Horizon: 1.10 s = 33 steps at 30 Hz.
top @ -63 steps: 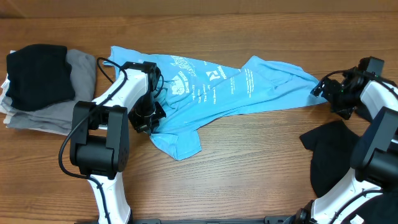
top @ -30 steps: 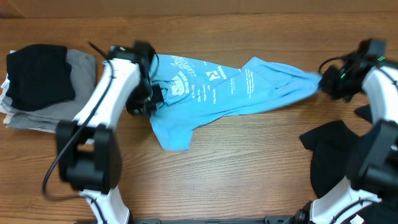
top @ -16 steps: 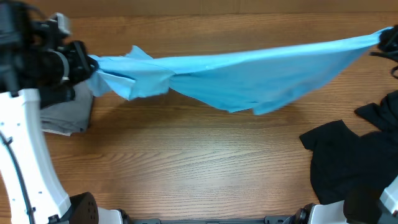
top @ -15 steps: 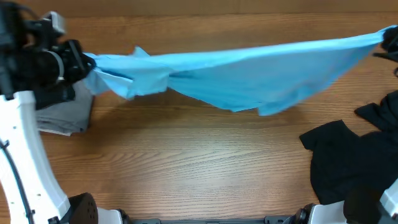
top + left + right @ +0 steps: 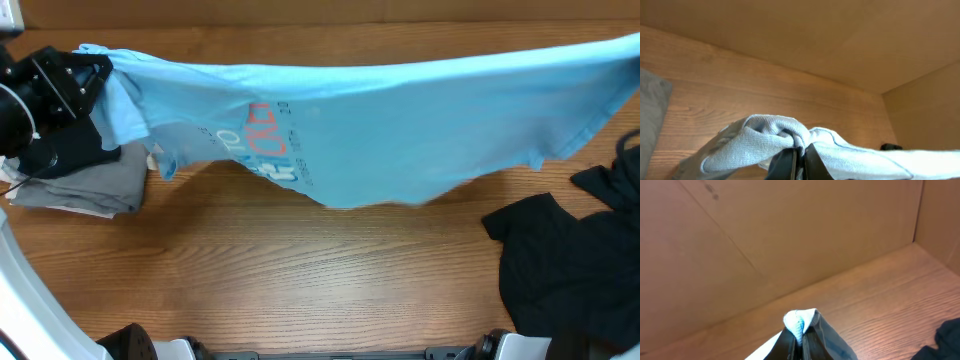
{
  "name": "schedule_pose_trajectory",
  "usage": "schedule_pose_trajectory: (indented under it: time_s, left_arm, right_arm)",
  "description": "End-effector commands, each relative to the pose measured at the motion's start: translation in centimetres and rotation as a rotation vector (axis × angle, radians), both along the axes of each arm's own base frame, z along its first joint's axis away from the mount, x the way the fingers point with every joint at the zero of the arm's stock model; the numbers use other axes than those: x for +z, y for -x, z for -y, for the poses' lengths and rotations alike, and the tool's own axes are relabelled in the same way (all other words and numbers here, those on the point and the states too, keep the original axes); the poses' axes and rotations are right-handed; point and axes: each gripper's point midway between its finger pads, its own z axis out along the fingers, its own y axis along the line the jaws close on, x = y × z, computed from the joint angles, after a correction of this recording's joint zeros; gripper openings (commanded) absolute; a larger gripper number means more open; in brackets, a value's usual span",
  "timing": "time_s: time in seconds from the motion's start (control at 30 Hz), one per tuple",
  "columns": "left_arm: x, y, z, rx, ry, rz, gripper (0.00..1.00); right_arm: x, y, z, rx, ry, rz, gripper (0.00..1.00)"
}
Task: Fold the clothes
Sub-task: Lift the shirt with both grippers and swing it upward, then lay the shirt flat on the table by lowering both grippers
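At the left edge of the overhead view, the left end effector (image 5: 796,159) is clamped tight on a bunched fold of the sky-blue cotton T-shirt (image 5: 400,110). The right end effector (image 5: 801,336) is likewise closed, pinching a small peak of the same fabric between its fingers. Between the two grips the shirt hangs spread like a banner above the wooden surface (image 5: 300,280), along its far side. The shirt's long axis runs left to right across nearly the whole view. The top edge is drawn fairly taut while the lower edge sags toward the near side, deepest near the centre. Pink-red and white lettering (image 5: 262,135) shows near the left end, tilted; which end holds the collar cannot be told. Outward from the shirt, a folded grey garment pile (image 5: 90,185) lies just beside the left end effector, and a crumpled black garment (image 5: 560,260) lies at the right. The step in hand looks like stretching the shirt open before laying it flat. The next move likely calls for lowering both ends together, keeping tension, onto the bare wood between the two other garments.
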Motion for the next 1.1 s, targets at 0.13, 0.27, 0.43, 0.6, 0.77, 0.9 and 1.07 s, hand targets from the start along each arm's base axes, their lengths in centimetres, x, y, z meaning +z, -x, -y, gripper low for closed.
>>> schedule_pose_trajectory:
  time_s: [0.13, 0.27, 0.43, 0.6, 0.77, 0.9, 1.07]
  left_arm:
    - [-5.4, -6.3, 1.6, -0.023, -0.162, -0.125, 0.04]
    - [-10.2, -11.3, 2.3, -0.019, -0.255, -0.207, 0.04]
    - [-12.5, -18.5, 1.9, 0.000, -0.279, -0.114, 0.04]
    - [-2.9, -23.1, -0.8, 0.140, -0.252, 0.288, 0.04]
    - [9.0, -20.6, -3.9, 0.257, -0.141, 0.599, 0.04]
    - [12.4, -17.2, -4.1, 0.185, -0.120, 0.654, 0.04]
    - [4.7, -14.6, -1.7, 0.023, -0.082, 0.317, 0.04]
  right_arm:
    - [-9.5, -9.3, 1.7, 0.101, -0.042, -0.244, 0.04]
    - [-15.5, -14.1, 0.4, 0.202, -0.032, -0.366, 0.04]
    - [-19.3, -20.4, 0.2, 0.167, -0.097, -0.340, 0.04]
    - [-11.1, -24.3, 1.0, 0.104, -0.125, 0.004, 0.04]
    - [-3.6, -22.2, 1.7, 0.042, -0.083, 0.177, 0.04]
    - [-2.4, -20.0, 2.6, -0.029, -0.049, 0.155, 0.04]
    - [-8.4, -18.0, 3.2, -0.079, -0.038, -0.100, 0.04]
